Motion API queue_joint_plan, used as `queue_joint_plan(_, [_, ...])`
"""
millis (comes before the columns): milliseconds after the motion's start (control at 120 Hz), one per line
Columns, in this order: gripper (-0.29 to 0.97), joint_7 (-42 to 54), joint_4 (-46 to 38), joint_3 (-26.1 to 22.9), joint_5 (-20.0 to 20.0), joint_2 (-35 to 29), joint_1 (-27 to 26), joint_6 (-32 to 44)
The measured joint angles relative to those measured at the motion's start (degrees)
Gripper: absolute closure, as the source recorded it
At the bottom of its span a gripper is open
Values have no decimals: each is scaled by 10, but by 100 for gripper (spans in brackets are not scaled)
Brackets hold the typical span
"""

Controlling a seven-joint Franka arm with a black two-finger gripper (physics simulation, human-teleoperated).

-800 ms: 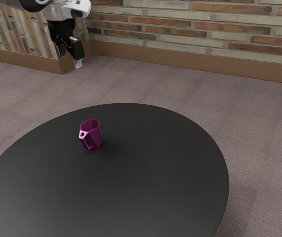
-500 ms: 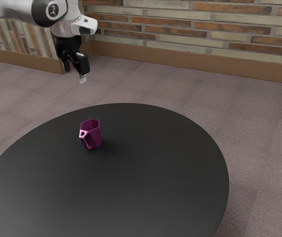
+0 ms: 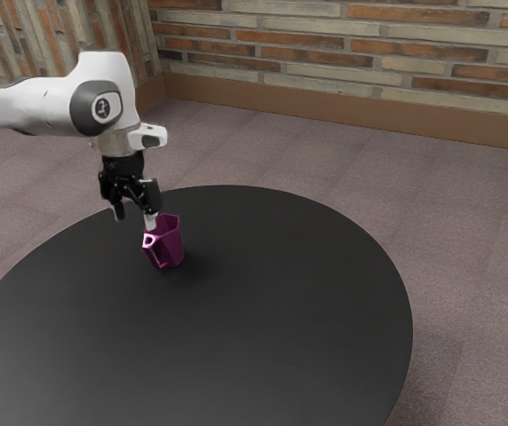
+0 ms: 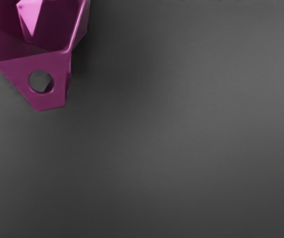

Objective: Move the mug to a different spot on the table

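My gripper (image 3: 135, 214) hung open, gripping nothing, just above the purple mug (image 3: 165, 247) on the black table (image 3: 281, 337).

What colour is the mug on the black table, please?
The mug is a glossy magenta-purple all over, handle included; the wrist view shows it best.

A big round black table (image 3: 263, 337) fills the near part of the room. Its top is smooth and dark. The floor (image 3: 414, 177) is a dull purple-grey carpet. On the far side stands a brick wall (image 3: 343, 44) with a brown strip (image 3: 369, 111) along its bottom.
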Motion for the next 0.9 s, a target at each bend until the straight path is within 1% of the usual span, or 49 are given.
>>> queue_joint_plan(100, [0,-8,-33,8,-22,1,-1,33])
queue_joint_plan(192, [0,-13,-39,12,-31,17,-1,61])
queue_joint_plan(425, [0,-3,-36,30,-34,63,0,122])
queue_joint_plan(717, [1,21,-24,32,-34,102,-1,172])
queue_joint_plan(808, [3,29,-24,33,-34,109,-1,181])
queue_joint_plan(900, [10,36,-24,35,-35,111,-1,188])
